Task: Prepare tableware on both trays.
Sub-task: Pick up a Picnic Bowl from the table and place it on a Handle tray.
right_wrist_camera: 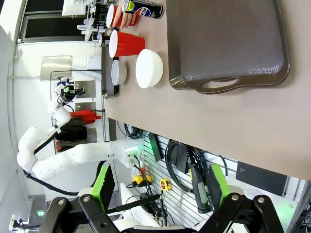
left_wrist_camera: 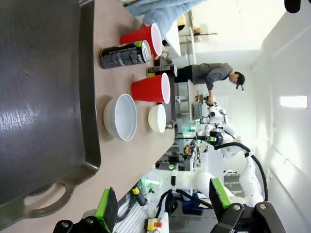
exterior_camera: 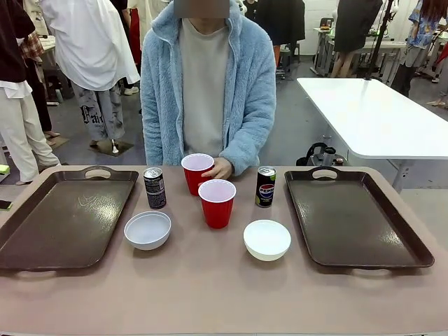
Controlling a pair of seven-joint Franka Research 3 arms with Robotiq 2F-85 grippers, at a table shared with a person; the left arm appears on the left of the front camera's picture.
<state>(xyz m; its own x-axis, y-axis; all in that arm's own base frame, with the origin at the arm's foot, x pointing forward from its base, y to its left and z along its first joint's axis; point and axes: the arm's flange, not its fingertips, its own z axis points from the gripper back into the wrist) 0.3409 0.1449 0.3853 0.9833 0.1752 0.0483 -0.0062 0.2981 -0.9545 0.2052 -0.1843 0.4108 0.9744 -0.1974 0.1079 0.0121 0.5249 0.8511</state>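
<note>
Between dark brown rimmed trays (exterior_camera: 66, 217), red cups (exterior_camera: 216, 203), white bowls (exterior_camera: 267, 239), dark cans (exterior_camera: 155, 187)

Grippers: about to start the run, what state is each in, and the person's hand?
Left gripper: open, holding nothing.
Right gripper: open, holding nothing.
Person's hand: beside the far red cup, grip unclear.

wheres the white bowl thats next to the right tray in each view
Front view: small white round bowl, lower centre, left of the right dark brown rectangular plastic tray.
Left wrist view: middle, just below the nearer red plastic cup.
Right wrist view: upper left-centre, by that tray's rim.
Shared landmark: that cup, beside the bowl in every view.
</note>
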